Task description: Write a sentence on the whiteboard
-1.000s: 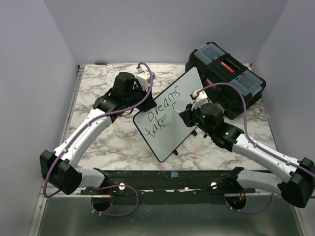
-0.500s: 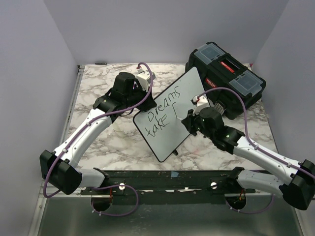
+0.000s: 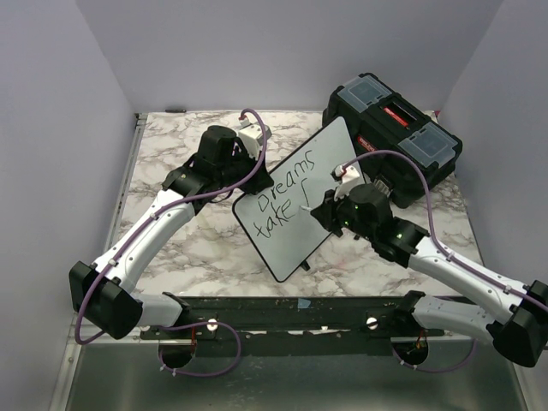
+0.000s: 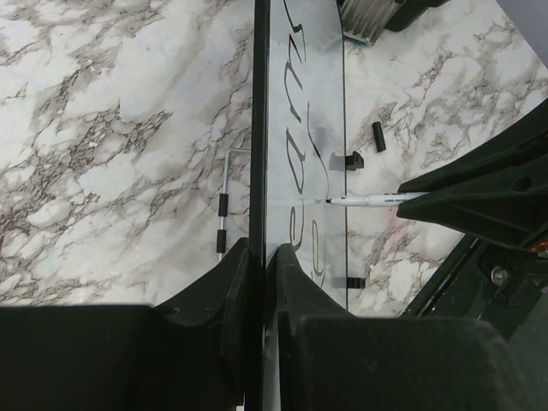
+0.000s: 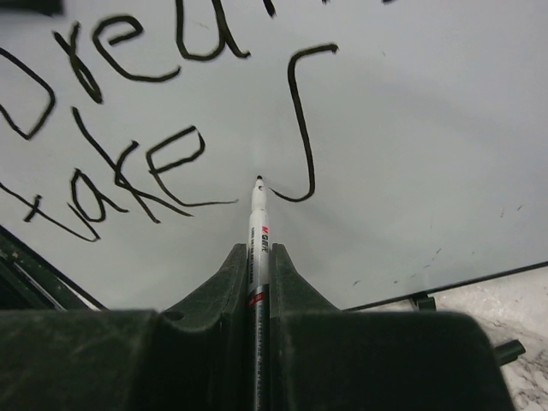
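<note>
**Whiteboard mid-sentence, marker tip down on it**

From above, the whiteboard (image 3: pixel 325 145) was seen propped at a tilt on the marble table (image 3: pixel 171 137), just in front of the black toolbox (image 3: pixel 394 128). Its upper-left edge was pinched by the left gripper (image 3: pixel 255 174). The sentence (image 3: pixel 282 193) was only partly done: "Dreams" up top, "take" below, plus one hooked stroke. The right gripper (image 3: pixel 319 214) was moving over the board's lower right, with a marker (image 3: pixel 307 208) poking out of it. In the left wrist view the board was caught edge-on, with both fingers pressed tight against its black rim and the marker tip met with the surface. In the right wrist view the fingers were clamped on the marker's white barrel, with the tip touching right by the bottom of the hook.
</note>
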Motion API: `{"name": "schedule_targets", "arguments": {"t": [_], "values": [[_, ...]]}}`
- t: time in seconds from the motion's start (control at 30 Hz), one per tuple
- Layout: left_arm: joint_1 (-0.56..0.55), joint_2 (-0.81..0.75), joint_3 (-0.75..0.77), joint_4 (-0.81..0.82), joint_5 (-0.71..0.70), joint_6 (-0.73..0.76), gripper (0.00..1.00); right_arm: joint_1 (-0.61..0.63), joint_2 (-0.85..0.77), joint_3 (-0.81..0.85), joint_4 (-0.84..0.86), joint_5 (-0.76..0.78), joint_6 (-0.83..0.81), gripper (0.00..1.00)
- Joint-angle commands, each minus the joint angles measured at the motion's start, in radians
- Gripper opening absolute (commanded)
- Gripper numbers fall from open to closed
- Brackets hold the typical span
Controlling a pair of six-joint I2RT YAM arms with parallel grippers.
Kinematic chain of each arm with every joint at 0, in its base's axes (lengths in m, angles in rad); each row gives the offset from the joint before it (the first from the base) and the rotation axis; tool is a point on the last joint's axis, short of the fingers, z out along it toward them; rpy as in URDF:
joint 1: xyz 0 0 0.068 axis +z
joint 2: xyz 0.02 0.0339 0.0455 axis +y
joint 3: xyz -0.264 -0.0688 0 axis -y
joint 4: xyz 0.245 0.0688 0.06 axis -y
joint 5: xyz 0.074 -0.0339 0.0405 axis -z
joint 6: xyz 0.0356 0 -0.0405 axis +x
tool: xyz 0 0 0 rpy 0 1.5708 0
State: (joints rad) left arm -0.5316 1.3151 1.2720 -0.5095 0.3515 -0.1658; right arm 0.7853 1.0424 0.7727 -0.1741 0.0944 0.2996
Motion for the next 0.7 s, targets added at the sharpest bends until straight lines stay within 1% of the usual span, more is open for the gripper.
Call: {"name": "schedule_targets", "arguments": {"t": [0.0, 0.27, 0.57, 0.67], "values": [[-0.034, 0.045, -0.047, -0.178, -0.044, 0.078, 0.00, 0.002, -0.040, 0.057, 0.060, -0.007, 0.013, 0.01], [-0.034, 0.042, -0.046, -0.178, -0.046, 0.077, 0.00, 0.002, -0.023, 0.065, 0.083, 0.063, 0.021, 0.01], [-0.035, 0.042, -0.046, -0.179, -0.048, 0.078, 0.00, 0.002, 0.016, 0.058, 0.110, 0.084, 0.021, 0.01], [-0.037, 0.040, -0.047, -0.178, -0.052, 0.078, 0.00, 0.002, 0.032, 0.058, 0.109, 0.118, 0.021, 0.01]]}}
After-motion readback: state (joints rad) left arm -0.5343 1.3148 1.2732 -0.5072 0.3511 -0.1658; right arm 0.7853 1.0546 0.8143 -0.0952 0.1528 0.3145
